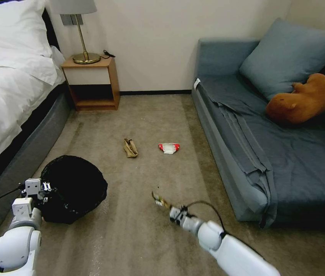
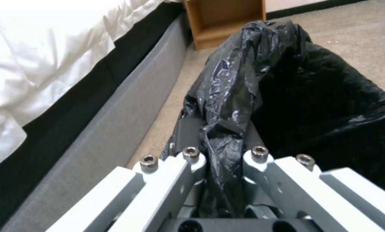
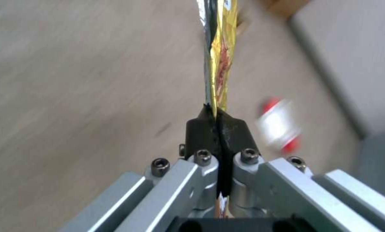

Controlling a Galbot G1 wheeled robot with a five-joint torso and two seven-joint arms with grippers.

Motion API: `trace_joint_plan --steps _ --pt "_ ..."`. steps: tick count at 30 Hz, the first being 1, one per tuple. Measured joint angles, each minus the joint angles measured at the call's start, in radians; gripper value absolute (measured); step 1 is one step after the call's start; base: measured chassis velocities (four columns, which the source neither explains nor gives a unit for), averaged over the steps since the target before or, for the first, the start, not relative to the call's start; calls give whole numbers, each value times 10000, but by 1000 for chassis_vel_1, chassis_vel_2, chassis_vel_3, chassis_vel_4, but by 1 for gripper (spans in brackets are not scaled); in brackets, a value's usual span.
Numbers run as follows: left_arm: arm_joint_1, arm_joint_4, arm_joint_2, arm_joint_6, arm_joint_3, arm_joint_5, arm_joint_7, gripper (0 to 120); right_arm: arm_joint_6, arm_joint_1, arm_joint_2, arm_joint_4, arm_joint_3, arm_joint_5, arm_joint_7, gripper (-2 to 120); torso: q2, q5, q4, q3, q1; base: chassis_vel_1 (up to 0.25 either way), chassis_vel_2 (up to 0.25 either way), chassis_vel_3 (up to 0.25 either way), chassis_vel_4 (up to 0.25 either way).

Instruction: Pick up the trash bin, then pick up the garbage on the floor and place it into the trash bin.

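Observation:
The trash bin [image 1: 74, 188], lined with a crinkly black bag, hangs low at the left beside the bed. My left gripper [image 1: 45, 191] is shut on the trash bin's rim [image 2: 227, 129], the bag bunched between its fingers. My right gripper [image 1: 168, 207] is shut on a shiny yellow snack wrapper [image 1: 159, 200], one piece of the garbage, which sticks out edge-on from the pads [image 3: 218, 51]. A tan-brown scrap [image 1: 130, 148] and a red-and-white wrapper [image 1: 169, 147] lie on the carpet farther ahead. The red-and-white wrapper [image 3: 278, 127] also lies blurred beyond the right gripper.
A bed [image 1: 9, 92] with white linen runs along the left. A wooden nightstand [image 1: 91, 82] with a lamp stands against the far wall. A blue-grey sofa [image 1: 270, 145] with a cushion and a brown plush animal [image 1: 300, 99] fills the right. Open carpet lies between.

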Motion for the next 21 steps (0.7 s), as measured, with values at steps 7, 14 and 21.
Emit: trace_joint_plan --steps 7,14,21 --pt "30 -6 -100 -117 228 -132 117 5 -271 1996 68 1446 -1435 3196 182 0 1 -3 1 0 0 0 0 0 0" --pt "1 -18 -204 -330 453 -317 406 5 -77 2540 964 1726 -2885 5256 699 0 2 -5 3 0 0 0 0 0 0" --pt "-69 52 -372 -503 570 -276 555 5 974 2709 2134 993 -3687 7330 861 0 2 -4 2 -1 0 0 0 0 0"
